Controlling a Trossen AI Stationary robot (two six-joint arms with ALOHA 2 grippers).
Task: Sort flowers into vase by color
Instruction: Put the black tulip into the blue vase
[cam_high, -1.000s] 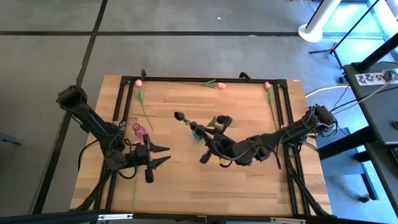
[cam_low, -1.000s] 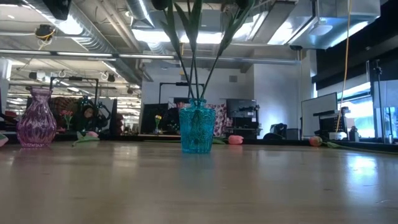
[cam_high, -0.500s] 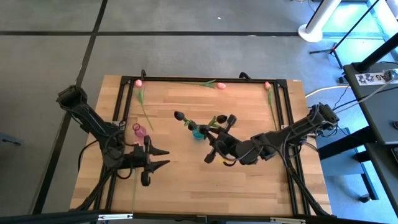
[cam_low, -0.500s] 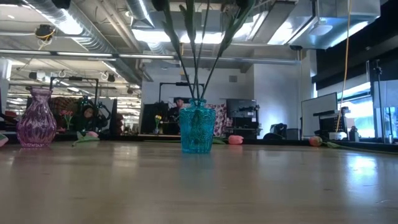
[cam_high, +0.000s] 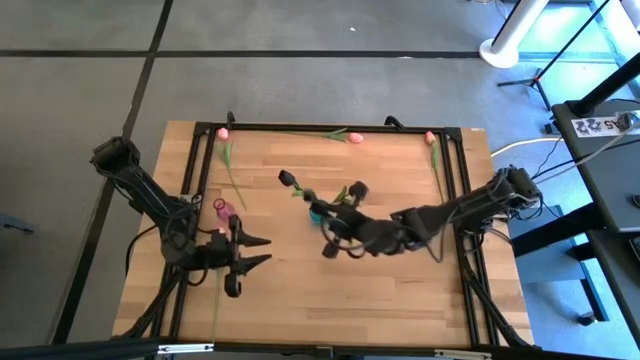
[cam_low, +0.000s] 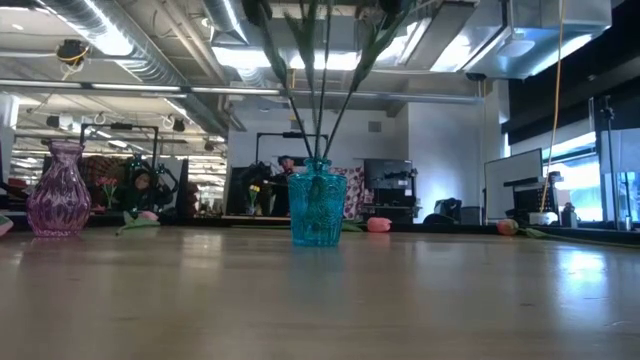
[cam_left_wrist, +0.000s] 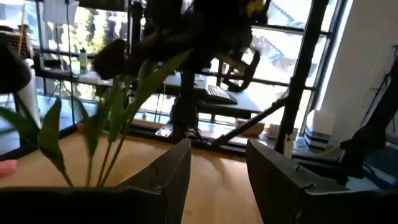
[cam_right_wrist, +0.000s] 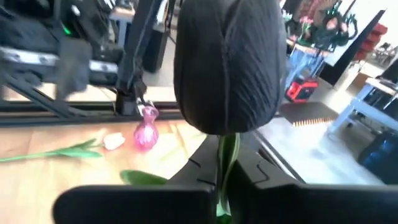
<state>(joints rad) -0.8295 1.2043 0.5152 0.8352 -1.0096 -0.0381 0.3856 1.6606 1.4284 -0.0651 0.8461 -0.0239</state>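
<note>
- Pinching a thin green stem just under its head, the right gripper (cam_high: 340, 236) holds a dark tulip (cam_right_wrist: 227, 65) beside the teal vase (cam_high: 318, 212); the head stands directly above the closed jaws
- Being slim, light and bendy, the flowers are judged to flex if gripped far from the head; a hold high on the stem, near the jaws' present pinch, is judged best for steering
- Three pink tulips are counted along the far edge: one (cam_high: 223, 133), another (cam_high: 353, 137), a third (cam_high: 430, 138), all well apart from either gripper
- Four stems are counted in the teal vase in the low view; the pink vase (cam_high: 222, 209) appears empty
- Spread jaws are shown by the left gripper (cam_high: 255, 250), waiting near the pink vase
</note>
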